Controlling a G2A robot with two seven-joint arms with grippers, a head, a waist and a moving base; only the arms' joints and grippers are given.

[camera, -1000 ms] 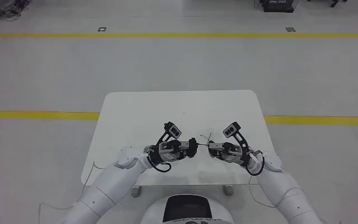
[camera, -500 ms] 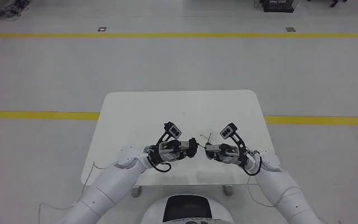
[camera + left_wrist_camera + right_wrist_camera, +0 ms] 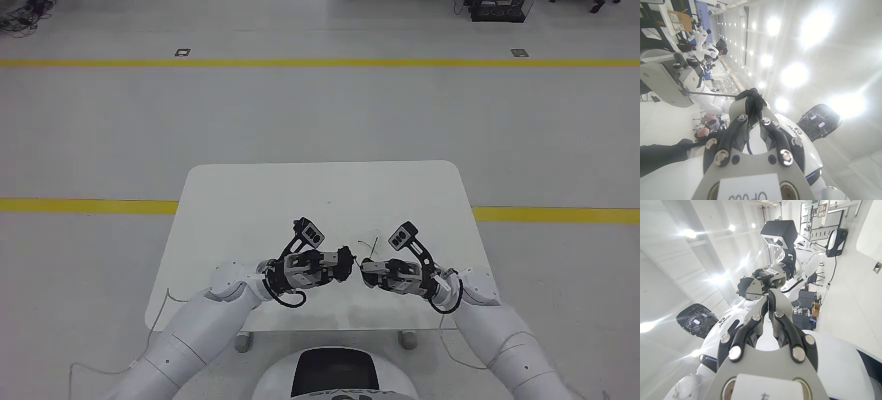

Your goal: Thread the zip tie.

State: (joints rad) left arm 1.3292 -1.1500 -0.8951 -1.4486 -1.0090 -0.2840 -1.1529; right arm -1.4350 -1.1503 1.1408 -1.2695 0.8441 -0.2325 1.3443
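Showing one held zip tie point(image 3: 750, 293), more thin ties lying on one table point(image 3: 250, 200) and two grippers. Pinching one end in the left gripper point(image 3: 753, 95), fingertips pressed together on it. Clamping the other end in the right gripper point(image 3: 769, 294), likewise closed. Appearing as a thin black strap, stretching straight between both grippers above the table's near half.

The thin black plastic zip tie point(image 3: 713, 94) is plain black along its strand. The left hand point(image 3: 753, 98) has grey fingers, black links, silver screws and black wrapping at its tips. The right hand point(image 3: 768, 298) has grey fingers with ribbed black pads point(image 3: 772, 302). The rounded white surface point(image 3: 300, 190) is unpatterned. The pale grey floor point(image 3: 320, 110) carries yellow stripes point(image 3: 100, 205).
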